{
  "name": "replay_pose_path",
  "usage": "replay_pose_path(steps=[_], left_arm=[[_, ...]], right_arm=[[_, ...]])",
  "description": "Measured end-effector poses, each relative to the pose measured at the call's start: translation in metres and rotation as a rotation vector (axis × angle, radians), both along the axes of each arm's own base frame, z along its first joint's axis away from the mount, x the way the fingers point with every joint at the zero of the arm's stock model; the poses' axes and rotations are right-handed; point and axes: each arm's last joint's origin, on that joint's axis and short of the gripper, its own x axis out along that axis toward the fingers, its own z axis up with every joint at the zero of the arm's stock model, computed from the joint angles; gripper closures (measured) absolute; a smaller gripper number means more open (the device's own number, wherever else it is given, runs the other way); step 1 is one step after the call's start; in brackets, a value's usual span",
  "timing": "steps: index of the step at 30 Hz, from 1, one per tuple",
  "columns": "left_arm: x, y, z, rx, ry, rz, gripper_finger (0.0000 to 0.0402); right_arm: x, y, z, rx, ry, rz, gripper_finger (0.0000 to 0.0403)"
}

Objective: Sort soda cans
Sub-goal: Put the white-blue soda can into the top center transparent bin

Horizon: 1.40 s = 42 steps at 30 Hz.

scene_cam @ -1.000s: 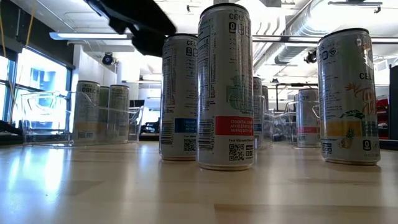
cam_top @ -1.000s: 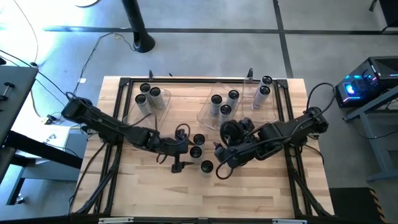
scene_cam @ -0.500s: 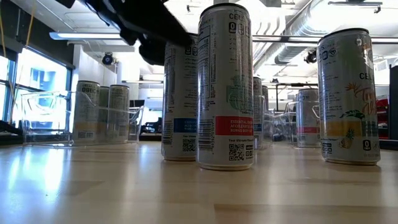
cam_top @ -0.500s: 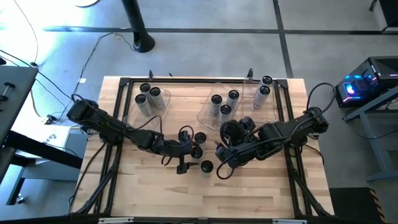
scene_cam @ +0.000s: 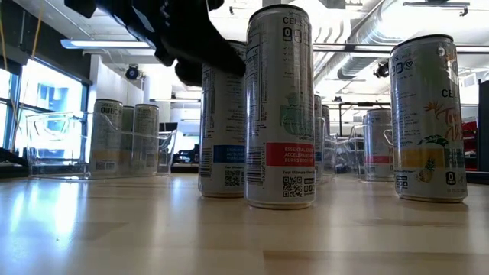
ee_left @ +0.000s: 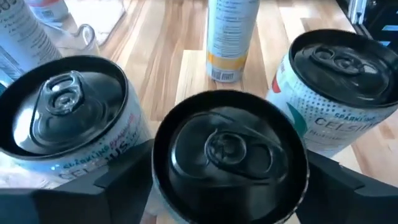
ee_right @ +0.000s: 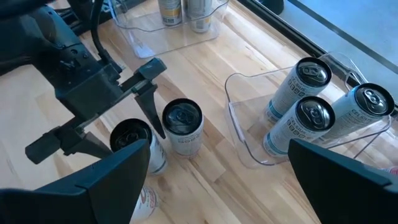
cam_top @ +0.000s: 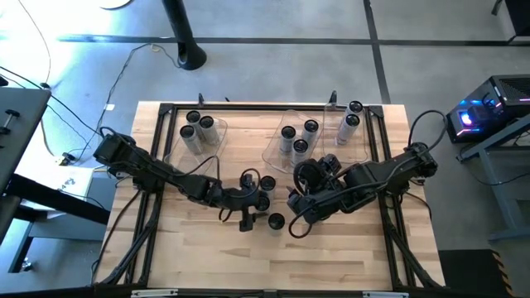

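Silvery-grey soda cans with dark round tops stand upright on a pale wooden table (cam_top: pixel 348 257), and the account runs from the table's left side to its right. At far left, a clear rectangular plastic bin (cam_top: pixel 217 136) holds three sorted cans. Nearer the middle, the left gripper (cam_top: pixel 253 199) reaches in low from the left arm and straddles one can of the loose centre cluster. Its wrist view looks at a slant onto that can's dark lid (ee_left: pixel 229 149), with one dark finger (ee_left: pixel 127 171) on either side; the fingers are spread about the can and seem to be closing, but whether they already press its sides cannot be told. The can's long axis is vertical, between the fingers, so the coming lift likely depends on a straight squeeze and rise. Neighbouring cans (ee_left: pixel 62 118) stand just beside it on both sides and could be bumped. Right of the cluster, the right gripper (cam_top: pixel 294 217) waits with its fingers apart, holding nothing. Two more clear bins (cam_top: pixel 277 149) with cans sit behind.
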Motion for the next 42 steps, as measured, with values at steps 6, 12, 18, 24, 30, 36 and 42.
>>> replay_pose_path(steps=[6, 12, 18, 24, 30, 36, 42], left_arm=[[0.000, 0.000, 0.001, -0.009, -0.005, 0.010, 0.0158], [-0.011, 0.003, 0.012, -0.012, 0.027, 0.012, 0.0158], [-0.031, 0.009, 0.044, -0.006, -0.022, 0.009, 0.0158], [-0.053, 0.013, 0.084, -0.058, -0.160, -0.005, 0.0158], [-0.076, 0.018, 0.114, -0.109, -0.268, -0.005, 0.0158], [-0.085, 0.029, 0.136, -0.080, -0.405, 0.046, 0.0158], [-0.078, 0.042, 0.170, 0.011, -0.510, 0.069, 0.0158]], right_arm=[[0.000, 0.000, 0.000, 0.001, -0.001, -0.001, 0.0025], [0.000, 0.000, 0.000, -0.002, 0.002, 0.003, 0.0025], [0.000, 0.000, 0.000, -0.018, 0.011, 0.019, 0.0025], [0.000, 0.000, 0.000, -0.028, 0.010, 0.022, 0.0025], [0.000, 0.000, 0.001, -0.037, 0.010, 0.027, 0.0025], [-0.004, 0.003, 0.016, -0.073, -0.062, 0.022, 0.0025], [-0.014, 0.002, 0.042, -0.109, -0.153, 0.018, 0.0025]])
